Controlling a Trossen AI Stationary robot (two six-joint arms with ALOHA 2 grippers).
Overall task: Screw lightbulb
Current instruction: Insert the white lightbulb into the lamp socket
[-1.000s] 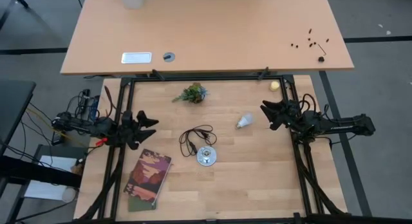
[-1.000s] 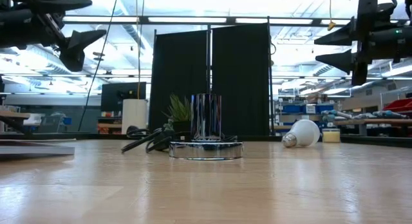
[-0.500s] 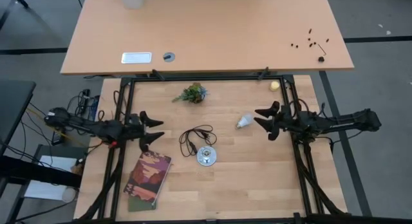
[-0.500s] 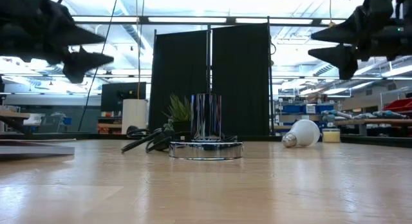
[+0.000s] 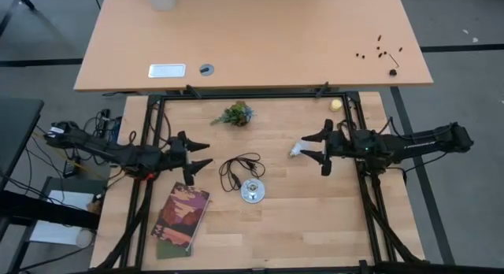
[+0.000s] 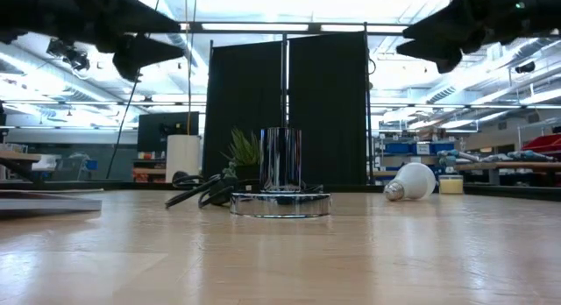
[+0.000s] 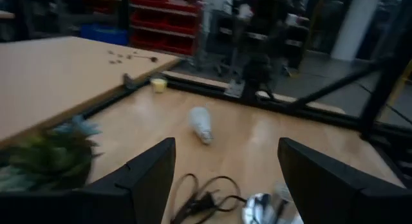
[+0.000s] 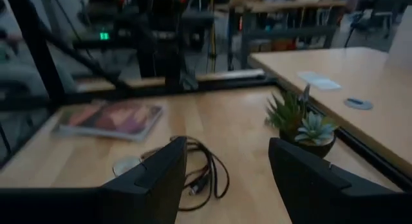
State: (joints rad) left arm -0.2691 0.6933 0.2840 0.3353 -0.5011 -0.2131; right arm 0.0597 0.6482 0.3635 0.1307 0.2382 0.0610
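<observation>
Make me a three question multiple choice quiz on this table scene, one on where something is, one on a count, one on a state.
1. Where does the bulb lie?
A. on the books
B. on the table by the right gripper
C. screwed into the socket

2. How many books are on the table?
A. one
B. two
C. three

3. How are the left gripper's fingers?
A. shut on the cord
B. shut on nothing
C. open

Answers:
1 B: the high view shows the bulb on its side on the wood at the tips of the right gripper, apart from the socket.
2 B: two books show, near the left arm.
3 C: the left gripper has its fingers spread with nothing between them, clear of the cord.
</observation>
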